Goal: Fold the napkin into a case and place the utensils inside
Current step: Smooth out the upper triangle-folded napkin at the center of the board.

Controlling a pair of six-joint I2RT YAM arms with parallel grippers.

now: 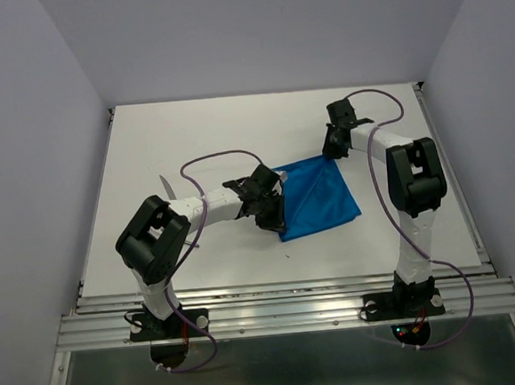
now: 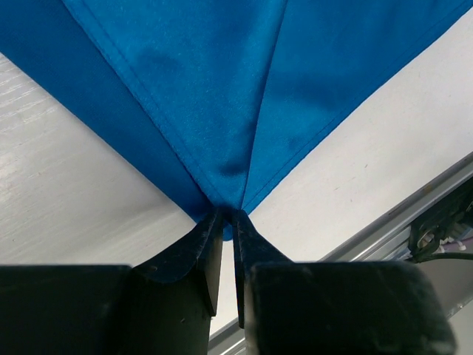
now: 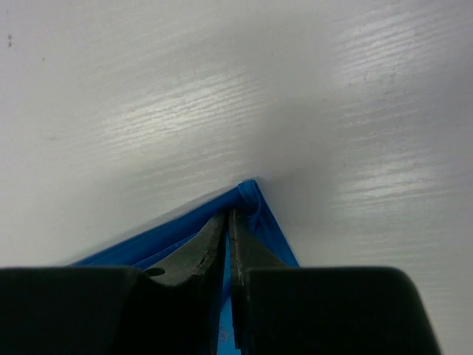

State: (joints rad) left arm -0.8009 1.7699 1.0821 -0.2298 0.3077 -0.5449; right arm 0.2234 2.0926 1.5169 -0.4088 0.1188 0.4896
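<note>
The bright blue napkin (image 1: 316, 197) lies folded on the white table, with a diagonal crease across it. My left gripper (image 1: 279, 217) is shut on the napkin's near-left corner; in the left wrist view the cloth (image 2: 222, 89) fans out from my pinched fingertips (image 2: 228, 216). My right gripper (image 1: 328, 151) is shut on the far corner; the right wrist view shows the rolled corner (image 3: 251, 194) just past my closed fingertips (image 3: 230, 214). A slim grey utensil (image 1: 165, 184) lies under my left arm, sticking out on both sides. The teal-handled utensil is out of view. No finished case shows.
The table's metal rail (image 1: 285, 311) runs along the near edge and shows in the left wrist view (image 2: 414, 214). Purple cables loop over both arms. Grey walls enclose the left, right and back sides.
</note>
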